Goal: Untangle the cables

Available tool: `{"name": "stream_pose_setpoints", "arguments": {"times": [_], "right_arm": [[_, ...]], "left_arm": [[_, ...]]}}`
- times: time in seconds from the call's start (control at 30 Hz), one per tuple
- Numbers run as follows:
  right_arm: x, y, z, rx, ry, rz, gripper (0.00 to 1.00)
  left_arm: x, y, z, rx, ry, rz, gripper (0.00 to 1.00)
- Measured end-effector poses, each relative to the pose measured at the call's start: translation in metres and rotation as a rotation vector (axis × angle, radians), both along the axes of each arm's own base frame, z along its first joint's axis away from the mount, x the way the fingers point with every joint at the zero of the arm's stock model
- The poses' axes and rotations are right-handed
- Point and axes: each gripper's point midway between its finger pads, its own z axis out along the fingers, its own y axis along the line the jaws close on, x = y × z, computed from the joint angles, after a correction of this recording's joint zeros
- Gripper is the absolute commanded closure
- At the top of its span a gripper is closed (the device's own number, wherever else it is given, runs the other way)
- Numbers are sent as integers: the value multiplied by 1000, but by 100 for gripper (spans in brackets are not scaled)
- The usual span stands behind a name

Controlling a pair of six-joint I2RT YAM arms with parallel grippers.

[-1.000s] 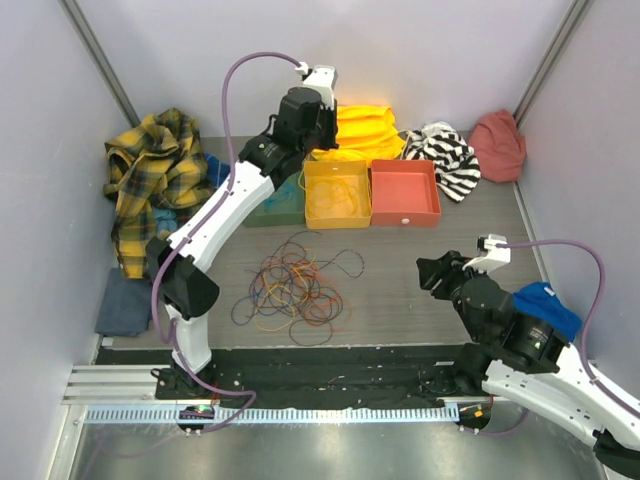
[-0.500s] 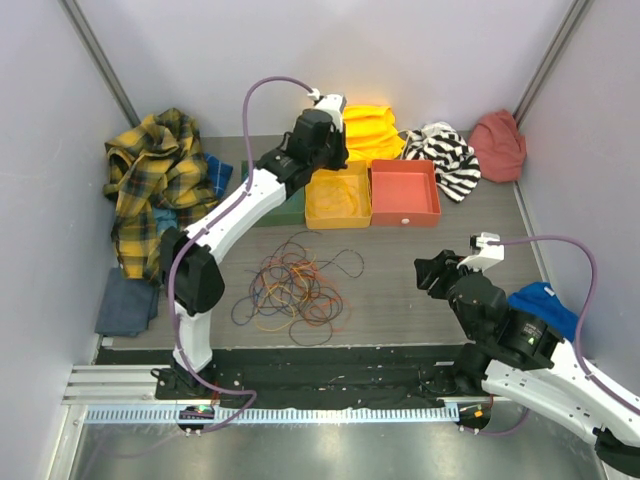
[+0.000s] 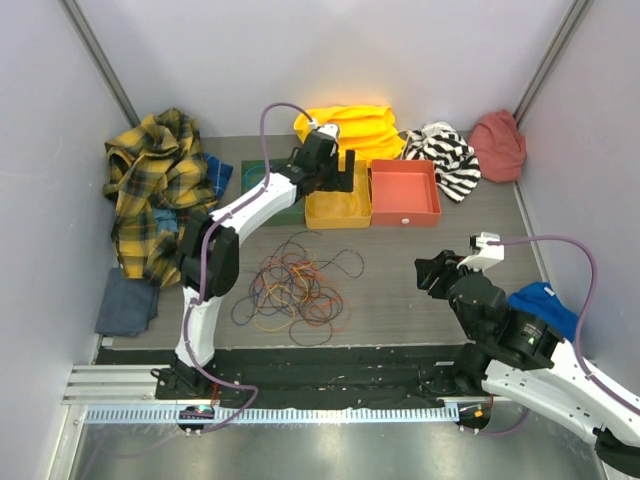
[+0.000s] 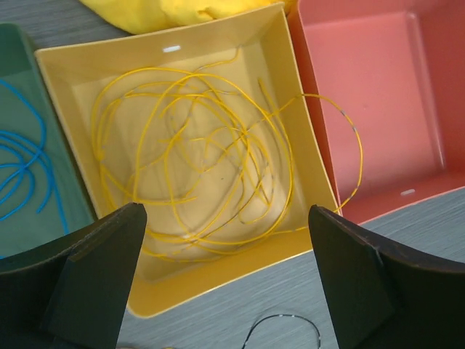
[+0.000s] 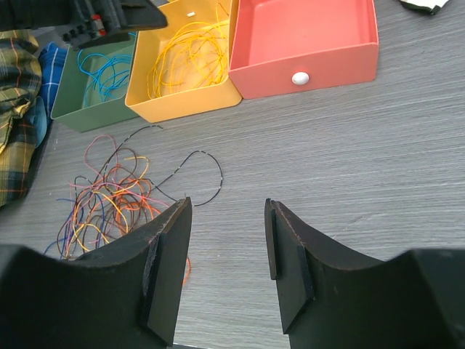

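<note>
Though left pincer (image 4: 225,218) and right pincer (image 5: 227,212) open, yellow wire (image 4: 197,151) in yellow tray (image 4: 211,270) (loop overhanging).

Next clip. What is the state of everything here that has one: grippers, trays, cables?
left gripper: open, empty, over the yellow tray
right gripper: open, empty
yellow tray: holds a yellow cable, with one loop hanging over the red tray
red tray: otherwise empty
green tray: holds a blue cable
cables: tangled heap on the table
</note>
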Motion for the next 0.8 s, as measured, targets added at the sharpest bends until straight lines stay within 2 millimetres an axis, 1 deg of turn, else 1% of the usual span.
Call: {"name": "stream_pose_setpoints", "arguments": {"times": [0.1,0.2,0.27,0.3,0.33,0.37,0.4,0.43,0.47,0.5,0.53,0.57,0.67,0.7,0.73,0.77,0.8], "right_arm": [[0,0,0,1,0,0,47],[0,0,0,1,1,0,47],[0,0,0,1,2,1,48],[0,1,-1,1,2,1,47],[0,1,-2,2,5,1,47],[1,2,-5,0,9,1,48],[1,4,-9,-3,17,6,48],[2,7,-15,-12,29,10,48],[2,9,-21,-23,42,15,48],[3,12,-30,-38,61,24,48],[3,15,-37,-53,79,31,49],[3,17,-43,-63,92,37,49],[5,25,-57,-82,125,57,49],[6,29,-60,-85,132,64,49],[7,33,-63,-86,139,72,48],[9,37,-65,-86,144,80,49],[11,43,-67,-88,151,88,50]], "left_arm": [[-2,12,14,6,-25,26,0],[-12,28,47,11,-84,53,0],[-33,48,83,-3,-138,79,0],[-44,56,96,-16,-158,88,0],[-57,65,113,-42,-193,102,0],[-73,76,126,-62,-215,120,0],[-89,85,134,-84,-233,135,0],[-106,93,136,-103,-242,150,0],[-120,98,133,-113,-238,157,0],[-137,103,122,-125,-226,165,0],[-151,108,105,-119,-200,174,0],[-162,112,88,-106,-172,180,0],[-199,129,12,-2,-39,199,0],[-206,136,-3,28,-8,206,0],[-213,143,-17,53,23,221,0],[-219,149,-26,72,48,236,0],[-222,152,-28,74,58,246,0]]}}
